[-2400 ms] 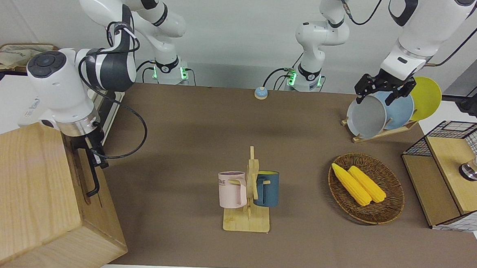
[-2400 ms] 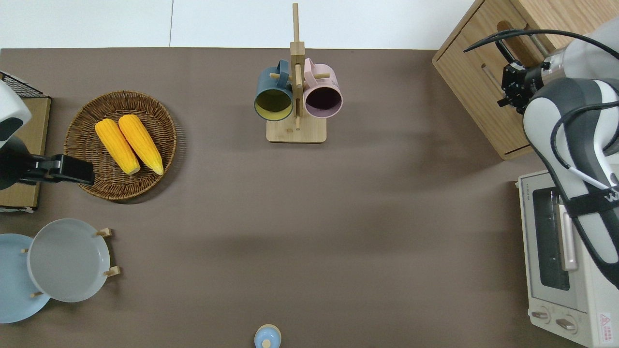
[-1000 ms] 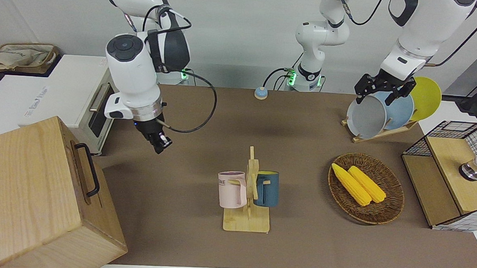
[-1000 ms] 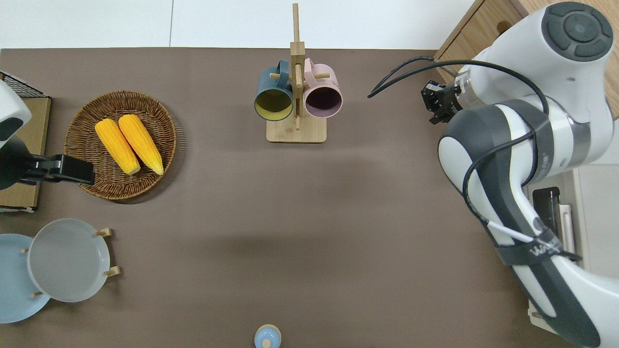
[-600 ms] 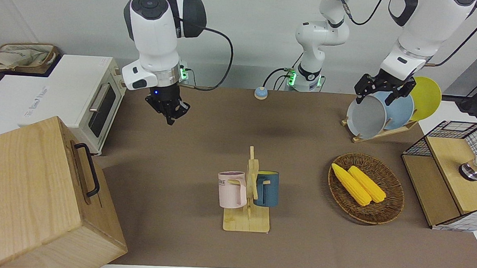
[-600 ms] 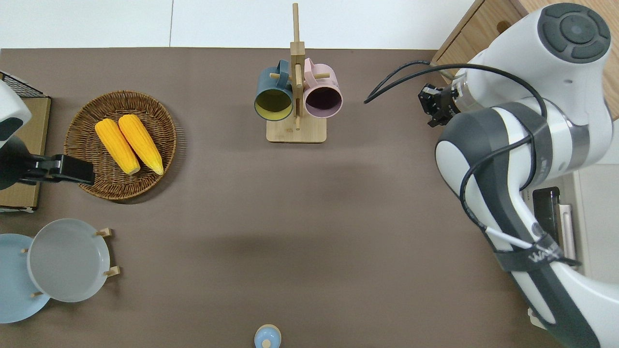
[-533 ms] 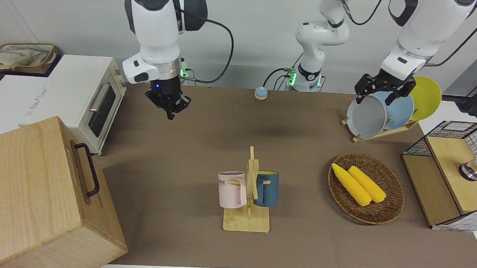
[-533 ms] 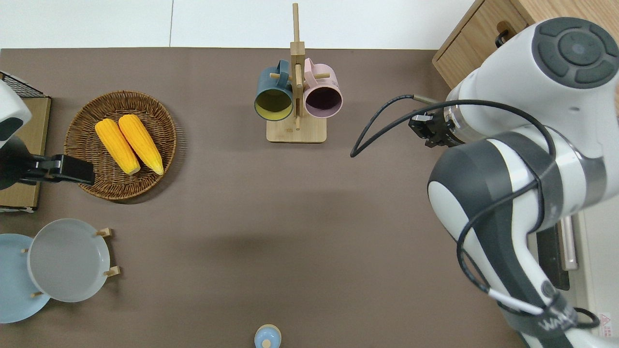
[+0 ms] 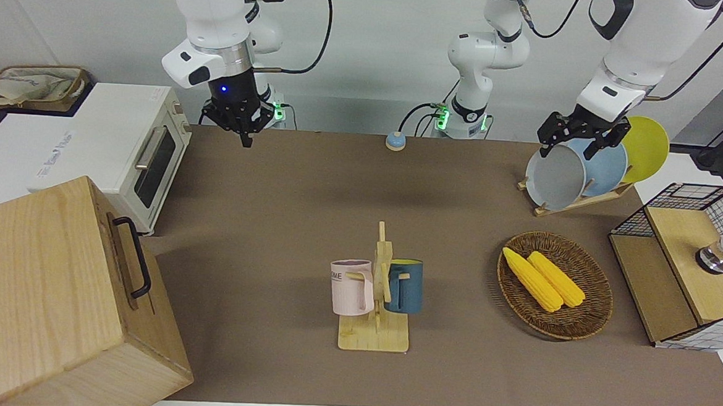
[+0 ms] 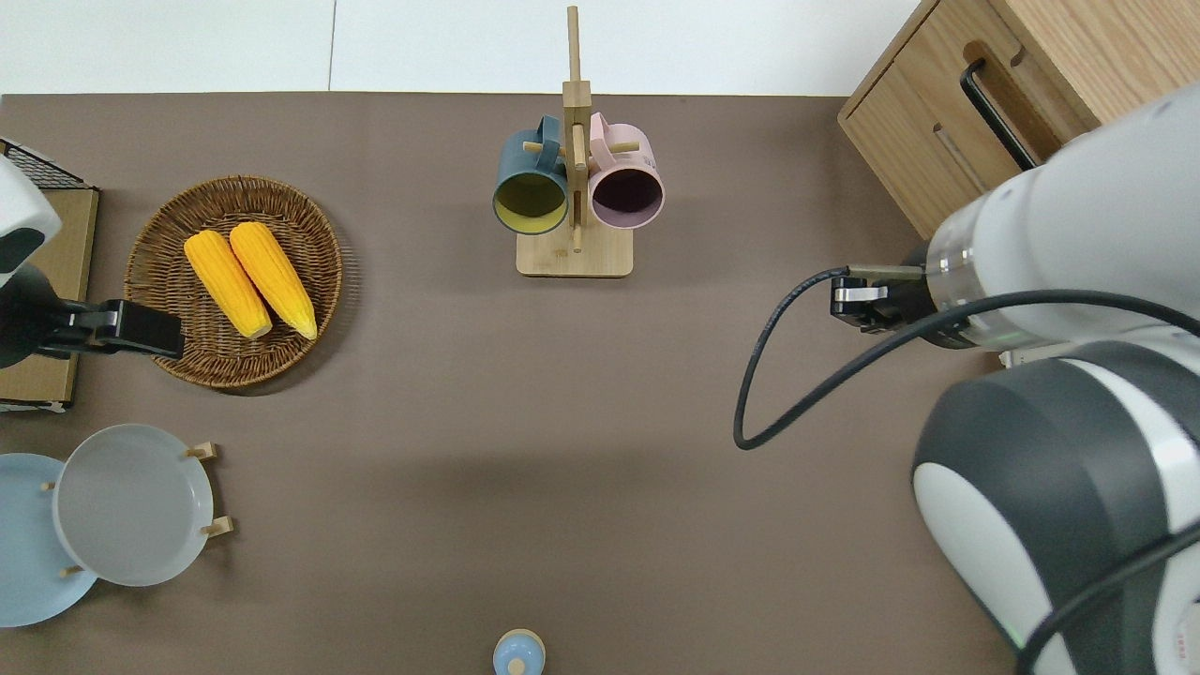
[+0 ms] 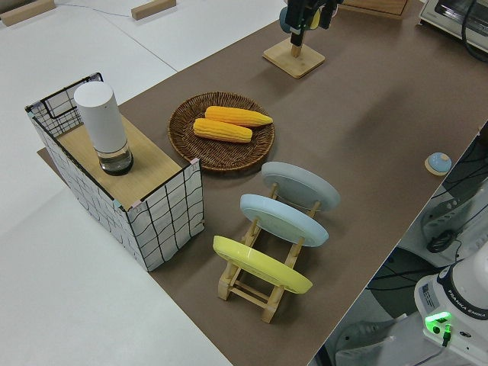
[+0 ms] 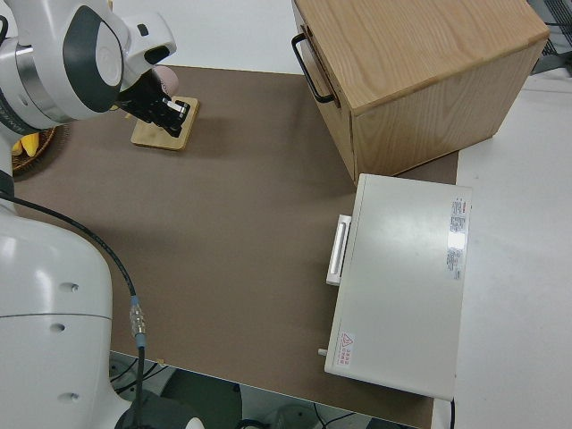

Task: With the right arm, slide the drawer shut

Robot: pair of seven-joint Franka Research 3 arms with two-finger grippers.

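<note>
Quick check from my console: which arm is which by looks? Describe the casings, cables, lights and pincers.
Both arms have glossy white casings with dark grey or black joint bands and black pincers. The right arm shows a silver wrist ring, a small blue light above its pincer, and a looping black cable; grey lettering marks its upper link. The left arm carries a black cable too, with no blue light visible above its pincer.

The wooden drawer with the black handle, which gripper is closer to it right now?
Right. The right gripper hangs over bare table toward the drawer's end, clear of its black handle. The left gripper is parked at the opposite end of the table.
</note>
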